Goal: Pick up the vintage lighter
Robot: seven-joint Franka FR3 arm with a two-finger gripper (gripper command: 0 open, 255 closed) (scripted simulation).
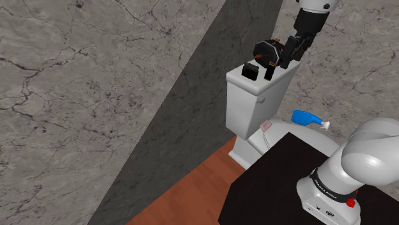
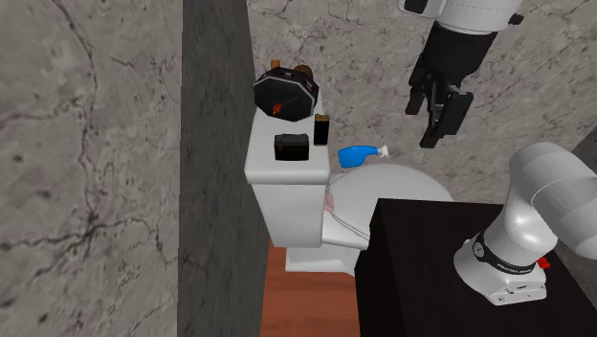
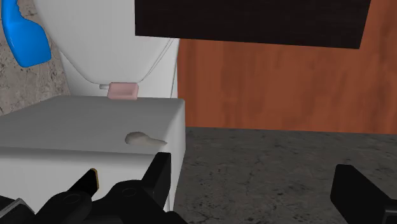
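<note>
right now the black gripper [image 2: 428, 123] hangs in the air off to one side of the white toilet tank [image 2: 287, 187], its jaws spread wide with nothing between them. the vintage lighter [image 2: 321, 128], small, dark and upright, stands on the tank lid just beside a black box [image 2: 292, 146], near a round black device [image 2: 284, 93]. a blue spray bottle [image 2: 359, 153] lies close by the tank.
</note>
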